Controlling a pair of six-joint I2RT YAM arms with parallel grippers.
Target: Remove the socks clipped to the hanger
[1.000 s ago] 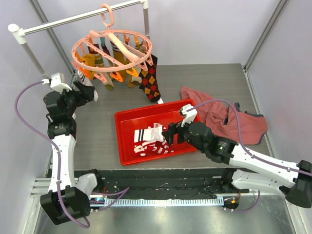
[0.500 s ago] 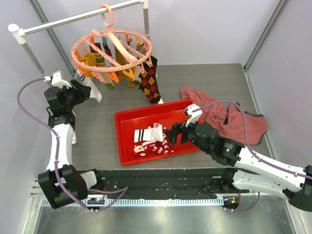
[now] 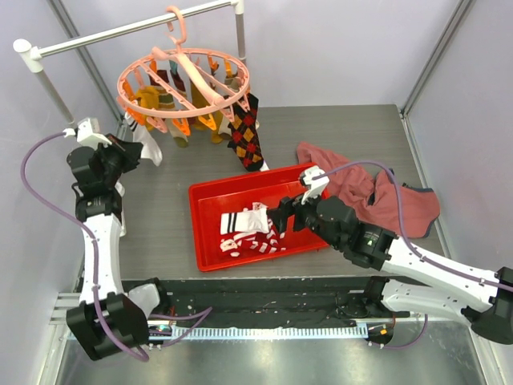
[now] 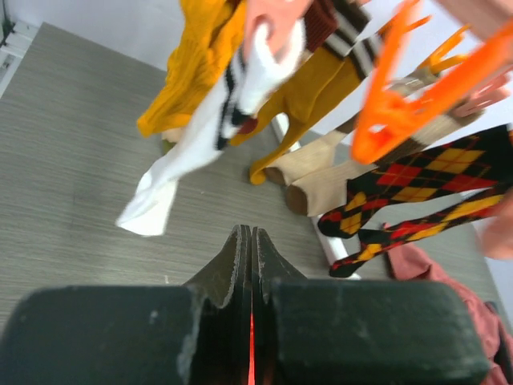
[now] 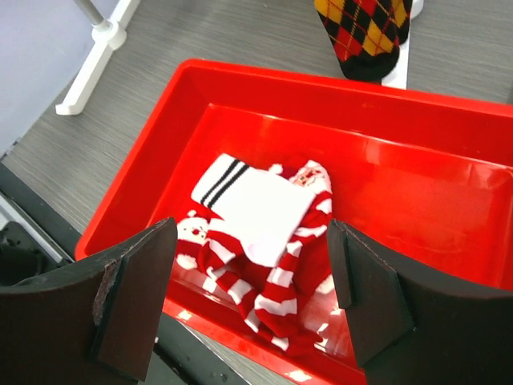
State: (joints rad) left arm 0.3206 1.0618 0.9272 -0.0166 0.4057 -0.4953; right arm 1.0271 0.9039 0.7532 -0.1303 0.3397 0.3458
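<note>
The salmon-pink hanger [image 3: 184,80] hangs from the rail with socks clipped to it: mustard ones [image 3: 148,98], a dark argyle pair [image 3: 247,136] and a white sock [image 3: 148,144]. My left gripper [image 3: 134,151] sits just left of the white sock. In the left wrist view its jaws [image 4: 251,233] are shut with nothing between them, and the white sock [image 4: 184,152] hangs ahead, apart from them. My right gripper [image 3: 282,218] stands open [image 5: 250,233] over the red tray [image 3: 208,233], where red-and-white striped socks [image 5: 272,297] lie under a white sock with dark bands [image 5: 256,204].
A reddish-pink cloth [image 3: 377,196] lies right of the tray. The white metal rail [image 3: 128,30] spans the back left, and its foot [image 5: 92,68] stands beside the tray. Orange pegs [image 4: 393,104] dangle near the left gripper. Walls close in both sides.
My left gripper has gone from open to shut and drawn back slightly left of the white sock. The right gripper has shifted only a little above the tray.
</note>
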